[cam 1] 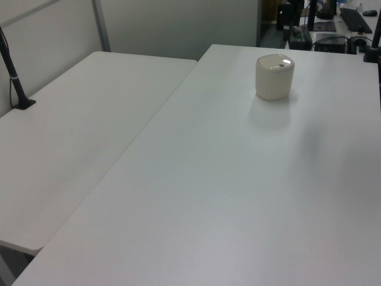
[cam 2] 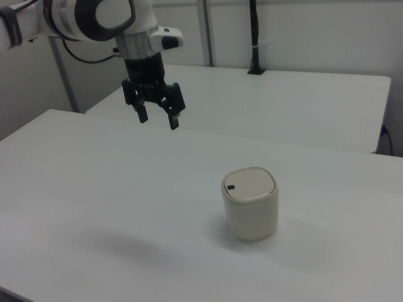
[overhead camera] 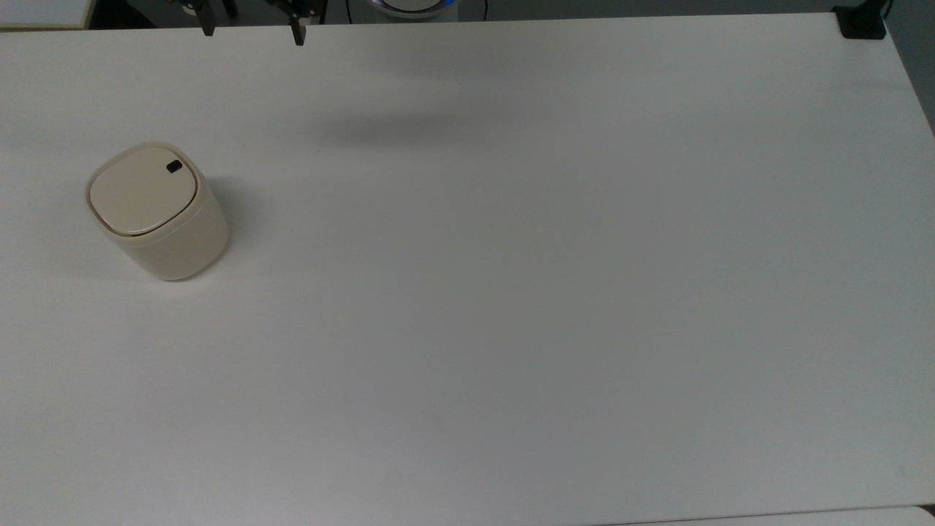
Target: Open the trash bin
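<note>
The trash bin point(overhead camera: 158, 212) is a small cream-beige tub with a rounded-square body, standing upright at the top view's left on the white table point(overhead camera: 511, 292). Its flat lid lies closed, with a small black button point(overhead camera: 174, 166) near one corner. The bin point(cam 1: 274, 76) also stands toward the far end of the table in the left view, and in the right view the bin point(cam 2: 250, 202) sits right of centre. My gripper point(cam 2: 158, 119) hangs open well above the table, up and to the left of the bin in the right view, holding nothing. Its fingertips point(overhead camera: 298, 35) show at the top view's upper edge.
A second white table point(cam 1: 77, 125) adjoins on the left view's left, with a black pole point(cam 1: 15, 77) clamped at its edge. Another black clamp point(overhead camera: 862, 25) sits at the top view's upper right corner. Desks with equipment stand beyond the table in the left view.
</note>
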### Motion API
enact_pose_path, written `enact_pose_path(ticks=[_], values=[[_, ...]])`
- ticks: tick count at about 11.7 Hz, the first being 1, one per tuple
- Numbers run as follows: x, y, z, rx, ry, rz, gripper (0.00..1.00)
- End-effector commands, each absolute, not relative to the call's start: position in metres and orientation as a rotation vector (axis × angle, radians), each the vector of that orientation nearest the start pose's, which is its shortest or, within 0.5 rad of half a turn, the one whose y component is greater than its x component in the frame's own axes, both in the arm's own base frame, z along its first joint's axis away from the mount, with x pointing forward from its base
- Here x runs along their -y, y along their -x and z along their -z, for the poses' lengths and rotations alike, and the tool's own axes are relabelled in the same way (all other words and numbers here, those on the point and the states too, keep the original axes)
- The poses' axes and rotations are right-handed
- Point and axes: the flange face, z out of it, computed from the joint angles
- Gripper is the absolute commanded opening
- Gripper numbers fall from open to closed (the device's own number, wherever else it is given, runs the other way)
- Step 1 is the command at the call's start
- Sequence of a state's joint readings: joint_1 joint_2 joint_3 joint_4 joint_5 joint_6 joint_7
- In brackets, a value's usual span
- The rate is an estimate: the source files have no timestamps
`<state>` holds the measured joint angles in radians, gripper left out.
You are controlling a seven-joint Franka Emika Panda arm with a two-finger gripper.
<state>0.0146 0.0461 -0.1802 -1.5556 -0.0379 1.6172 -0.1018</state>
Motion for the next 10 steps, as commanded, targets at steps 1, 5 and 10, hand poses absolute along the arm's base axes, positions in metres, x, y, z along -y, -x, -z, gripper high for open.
enact_pose_path(ticks=[1, 5, 10], values=[[0.0858, -0.563, -0.613, -0.072, 3.199, -0.01, 1.0], [0.0875, -0.564, -0.6128, -0.076, 3.2, -0.001, 1.0], [0.087, -0.5648, -0.6122, -0.076, 3.196, 0.003, 1.0]])
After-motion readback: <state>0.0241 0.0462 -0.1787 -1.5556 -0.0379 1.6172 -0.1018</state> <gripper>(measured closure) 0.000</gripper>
